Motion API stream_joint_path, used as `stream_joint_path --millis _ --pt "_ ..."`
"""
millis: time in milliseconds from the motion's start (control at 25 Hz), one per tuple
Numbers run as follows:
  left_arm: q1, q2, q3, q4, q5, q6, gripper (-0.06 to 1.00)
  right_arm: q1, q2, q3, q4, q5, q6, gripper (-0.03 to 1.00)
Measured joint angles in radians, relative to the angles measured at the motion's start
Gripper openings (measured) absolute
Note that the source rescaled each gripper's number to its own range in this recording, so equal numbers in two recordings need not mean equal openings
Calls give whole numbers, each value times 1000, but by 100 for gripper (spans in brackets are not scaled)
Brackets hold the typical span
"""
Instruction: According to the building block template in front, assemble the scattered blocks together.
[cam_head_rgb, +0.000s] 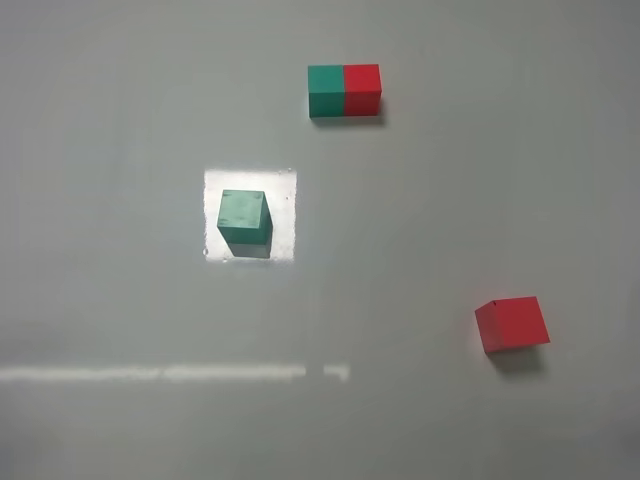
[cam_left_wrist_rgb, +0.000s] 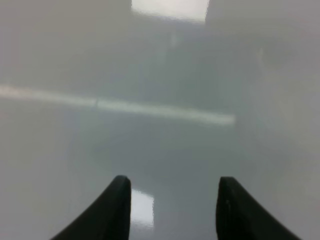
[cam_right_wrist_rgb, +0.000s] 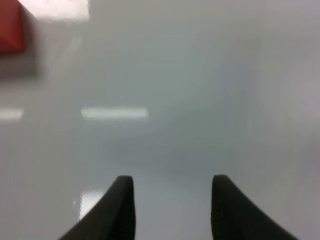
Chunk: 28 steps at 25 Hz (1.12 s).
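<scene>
The template bar (cam_head_rgb: 344, 91), a teal-green cube joined to a red cube, lies at the back centre of the grey table. A single teal-green cube (cam_head_rgb: 244, 221) stands left of centre in a bright light patch. A single red cube (cam_head_rgb: 512, 324) lies at the right front; its edge also shows in the right wrist view (cam_right_wrist_rgb: 11, 30). Neither arm shows in the exterior high view. My left gripper (cam_left_wrist_rgb: 172, 200) is open and empty over bare table. My right gripper (cam_right_wrist_rgb: 172, 197) is open and empty, apart from the red cube.
The grey table (cam_head_rgb: 420, 220) is glossy, with a bright reflected stripe (cam_head_rgb: 170, 373) across the front left and a square light patch (cam_head_rgb: 285, 200) around the green cube.
</scene>
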Motion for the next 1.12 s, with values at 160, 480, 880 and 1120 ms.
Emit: stream_joint_path --millis 160,480,880,1120 --pt "0 0 0 0 0 0 9 0 0 0 0 0 0 0" --pt "0 0 0 0 0 0 9 0 0 0 0 0 0 0" --pt "0 0 0 0 0 0 8 0 0 0 0 0 0 0" --pt "0 0 0 0 0 0 8 0 0 0 0 0 0 0"
